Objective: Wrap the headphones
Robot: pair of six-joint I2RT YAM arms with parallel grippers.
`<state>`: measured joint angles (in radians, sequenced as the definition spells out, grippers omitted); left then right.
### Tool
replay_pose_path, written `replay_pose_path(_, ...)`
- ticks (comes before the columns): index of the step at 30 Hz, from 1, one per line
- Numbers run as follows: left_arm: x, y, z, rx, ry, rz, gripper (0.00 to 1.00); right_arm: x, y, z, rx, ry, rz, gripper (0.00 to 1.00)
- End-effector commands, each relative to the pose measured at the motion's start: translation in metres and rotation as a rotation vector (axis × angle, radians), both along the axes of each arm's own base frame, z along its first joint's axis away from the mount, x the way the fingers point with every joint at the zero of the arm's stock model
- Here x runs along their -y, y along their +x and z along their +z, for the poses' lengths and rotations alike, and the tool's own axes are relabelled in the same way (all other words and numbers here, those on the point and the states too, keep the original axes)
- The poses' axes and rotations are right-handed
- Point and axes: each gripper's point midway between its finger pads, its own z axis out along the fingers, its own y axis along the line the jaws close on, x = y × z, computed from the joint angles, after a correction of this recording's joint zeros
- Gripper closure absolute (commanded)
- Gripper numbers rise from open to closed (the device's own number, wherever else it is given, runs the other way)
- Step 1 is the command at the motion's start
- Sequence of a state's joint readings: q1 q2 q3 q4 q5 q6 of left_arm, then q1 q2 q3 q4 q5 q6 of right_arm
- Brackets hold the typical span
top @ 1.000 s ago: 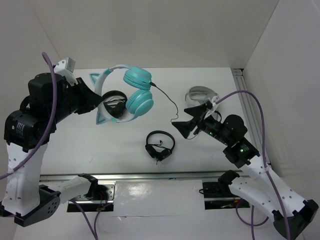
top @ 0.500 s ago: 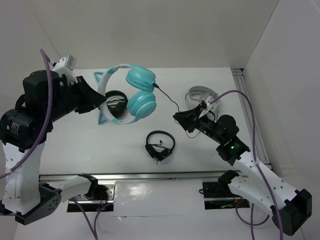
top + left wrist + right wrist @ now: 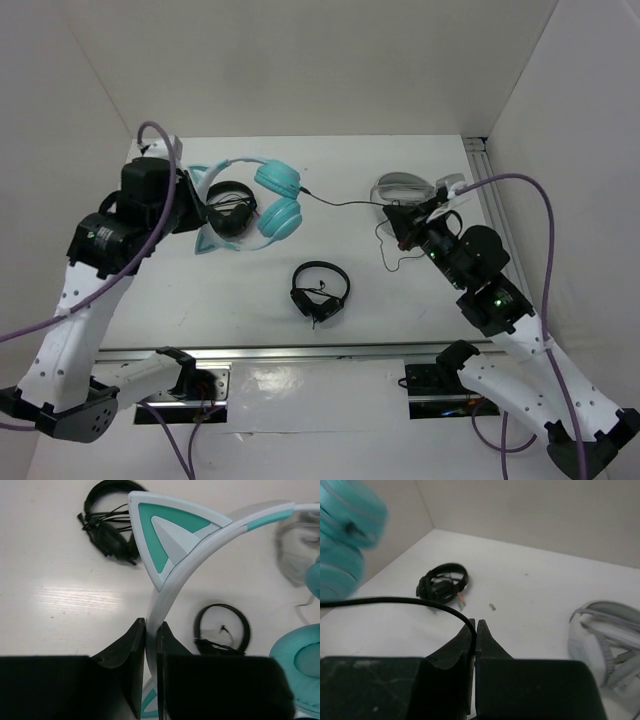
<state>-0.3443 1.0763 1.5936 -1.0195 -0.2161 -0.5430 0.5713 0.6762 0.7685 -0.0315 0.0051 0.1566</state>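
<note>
The headphones, teal with a pale mint cat-ear headband, hang above the table at the back left. My left gripper is shut on the headband, just below one cat ear. Their thin black cable runs nearly straight to the right, where my right gripper is shut on it. In the right wrist view the cable curves down into the shut jaws. The blurred teal ear cups show at the upper left there.
A small black pair of headphones lies mid-table. Another black pair lies under the teal ones. Grey-white headphones rest just behind my right gripper. White walls enclose the back and sides, and a metal rail runs along the right.
My right gripper shut on the cable and moved back and right, drawing it straighter. My left arm swung inward and lowered the headphones.
</note>
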Motion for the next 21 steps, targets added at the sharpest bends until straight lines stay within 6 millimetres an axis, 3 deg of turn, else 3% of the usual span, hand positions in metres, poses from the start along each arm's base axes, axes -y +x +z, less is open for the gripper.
replay_pose_path(1, -0.01, 0.029, -0.002, 0.128, 0.079, 0.079, 1.0, 0.03, 0.002, 0.034, 0.017, -0.057, -0.137, 1.0)
replay_pose_path(2, -0.014, 0.031, -0.007, 0.142, 0.109, 0.095, 1.0, 0.031, 0.003, 0.049, 0.029, -0.067, -0.138, 1.0)
replay_pose_path(6, 0.002, 0.037, -0.049, 0.123, 0.218, 0.009, 1.0, 0.028, 0.002, 0.057, 0.008, -0.153, -0.128, 1.0)
replay_pose_path(10, 0.041, 0.027, -0.074, 0.101, 0.278, -0.21, 1.0, 0.018, 0.004, 0.059, 0.01, -0.203, -0.093, 1.0)
replay_pose_path(12, 0.082, 0.015, -0.082, 0.09, 0.259, -0.403, 1.0, 0.003, 0.0, 0.056, 0.006, -0.224, -0.03, 1.0)
replay_pose_path(16, 0.134, -0.011, -0.08, 0.103, 0.239, -0.66, 1.0, -0.022, -0.009, 0.042, -0.027, -0.275, 0.113, 1.0)
replay_pose_path(17, 0.14, -0.015, -0.076, 0.111, 0.223, -0.688, 1.0, -0.032, -0.012, 0.038, -0.034, -0.279, 0.164, 1.0)
replay_pose_path(21, 0.156, -0.033, -0.074, 0.112, 0.17, -0.803, 1.0, -0.04, -0.015, 0.025, -0.045, -0.286, 0.205, 1.0)
